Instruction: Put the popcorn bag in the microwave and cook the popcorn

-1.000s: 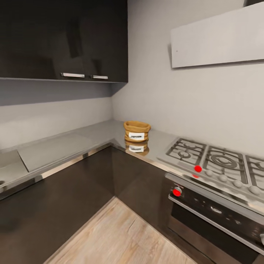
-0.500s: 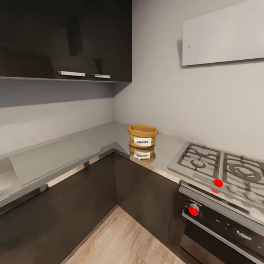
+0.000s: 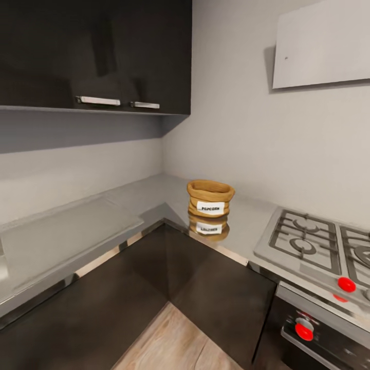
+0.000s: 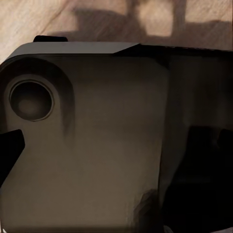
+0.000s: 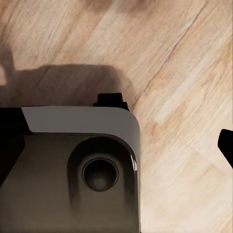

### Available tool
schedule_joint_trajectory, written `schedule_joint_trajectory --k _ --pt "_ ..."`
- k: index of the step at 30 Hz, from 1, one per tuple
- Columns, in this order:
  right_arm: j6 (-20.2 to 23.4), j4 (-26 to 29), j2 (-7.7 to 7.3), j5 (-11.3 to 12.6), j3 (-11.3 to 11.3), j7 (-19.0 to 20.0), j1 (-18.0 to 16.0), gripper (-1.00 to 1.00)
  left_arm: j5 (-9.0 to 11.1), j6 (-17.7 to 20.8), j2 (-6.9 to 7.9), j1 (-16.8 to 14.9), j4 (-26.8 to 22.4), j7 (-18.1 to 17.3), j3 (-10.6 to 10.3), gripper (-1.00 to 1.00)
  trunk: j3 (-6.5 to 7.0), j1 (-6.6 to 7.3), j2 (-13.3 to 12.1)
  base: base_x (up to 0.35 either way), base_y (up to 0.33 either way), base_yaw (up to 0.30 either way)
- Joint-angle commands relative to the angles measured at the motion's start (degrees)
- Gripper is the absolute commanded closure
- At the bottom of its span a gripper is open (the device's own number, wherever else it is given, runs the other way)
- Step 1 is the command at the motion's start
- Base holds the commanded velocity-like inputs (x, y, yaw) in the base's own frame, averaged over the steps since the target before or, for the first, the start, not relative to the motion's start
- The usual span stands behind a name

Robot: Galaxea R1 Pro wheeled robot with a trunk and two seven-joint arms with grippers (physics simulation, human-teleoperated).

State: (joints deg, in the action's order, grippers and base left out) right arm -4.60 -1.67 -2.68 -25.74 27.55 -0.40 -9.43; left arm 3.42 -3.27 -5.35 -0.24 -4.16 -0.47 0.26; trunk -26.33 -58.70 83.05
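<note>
Here, popcorn bag (image 3: 210, 198) upright, label outward

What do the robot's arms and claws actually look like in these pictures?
Each wrist view catches a plain matte black tip at the picture's edge, likely a gripper finger: the left fingertip and the right fingertip. Beyond them is a smooth grey rounded housing with a circular recess, seemingly the robot's own body. I see no cables or markings.

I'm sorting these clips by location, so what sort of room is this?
A home kitchen, most likely: a steel gas hob with red knobs, a glossy grey countertop running round a corner over dark cabinets, and a popcorn bag standing on it.
</note>
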Motion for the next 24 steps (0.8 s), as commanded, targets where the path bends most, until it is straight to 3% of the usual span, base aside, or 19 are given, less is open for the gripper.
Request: schedule_joint_trajectory --k 1,24 --pt "-0.3 -0.2 -0.04 -0.5 0.5 0.0 -0.1 -1.00 0.4 -0.2 -0.01 0.0 0.0 0.0 0.0 -1.00 -0.06 -0.03 0.0 0.312 0.133 0.000" --pt "-0.3 -0.2 0.18 -0.4 0.5 0.0 -0.1 -1.00 0.4 -0.2 -0.01 0.0 0.0 -0.1 0.0 -1.00 -0.06 -0.03 0.0 0.309 0.133 0.000"
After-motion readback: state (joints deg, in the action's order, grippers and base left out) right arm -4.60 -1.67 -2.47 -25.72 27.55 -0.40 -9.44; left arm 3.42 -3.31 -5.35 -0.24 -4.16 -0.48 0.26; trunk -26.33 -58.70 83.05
